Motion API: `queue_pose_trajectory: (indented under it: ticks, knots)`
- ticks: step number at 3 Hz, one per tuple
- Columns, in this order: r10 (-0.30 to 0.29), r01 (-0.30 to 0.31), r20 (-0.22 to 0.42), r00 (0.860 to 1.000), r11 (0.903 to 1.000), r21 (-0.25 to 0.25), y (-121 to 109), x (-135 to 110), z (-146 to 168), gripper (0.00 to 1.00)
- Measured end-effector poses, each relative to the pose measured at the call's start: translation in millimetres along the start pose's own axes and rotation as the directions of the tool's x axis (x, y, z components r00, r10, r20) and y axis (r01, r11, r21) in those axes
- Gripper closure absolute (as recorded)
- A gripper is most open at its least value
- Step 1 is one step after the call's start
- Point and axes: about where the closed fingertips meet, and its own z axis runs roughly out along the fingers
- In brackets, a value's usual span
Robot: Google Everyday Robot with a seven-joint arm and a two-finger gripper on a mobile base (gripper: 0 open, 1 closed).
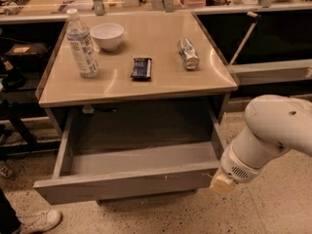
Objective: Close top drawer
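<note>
Because the round white arm comes in from the right edge and is cut off there, only its last part shows. The gripper is a small tan tip at the end of the arm. It sits low, right at the right end of the top drawer, by the front corner. It is pressed together, but it is too hidden to tell if it touches the drawer or is just beside it. The top drawer is under the tan table and is pulled far out toward the floor side. It is wide, deep and grey, with a long flat front and no handle. Small white scratch marks show on the front, a bit right of the middle. The inside of the drawer looks bare, but the back part is dark under the table. On the table stand a water bottle and a white bowl, close together at the back left. A dark snack bar lies near the middle, and a can lies on its side to the right. A white shoe peeks in at the bottom left, with the leg cut off.
</note>
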Motion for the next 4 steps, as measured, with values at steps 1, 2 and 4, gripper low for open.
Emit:
queue_pose_trajectory:
  ticks: [1, 2, 4]
  knots:
    - [0.004, -0.004, 0.014, 1.0, 0.9998, -0.019, -8, -12, 28, 1.0]
    - [-0.006, 0.006, 0.012, 1.0, 0.9999, -0.011, -12, -17, 29, 1.0]
    - [-0.03, 0.03, 0.008, 1.0, 0.9995, 0.01, -19, -27, 18, 1.0]
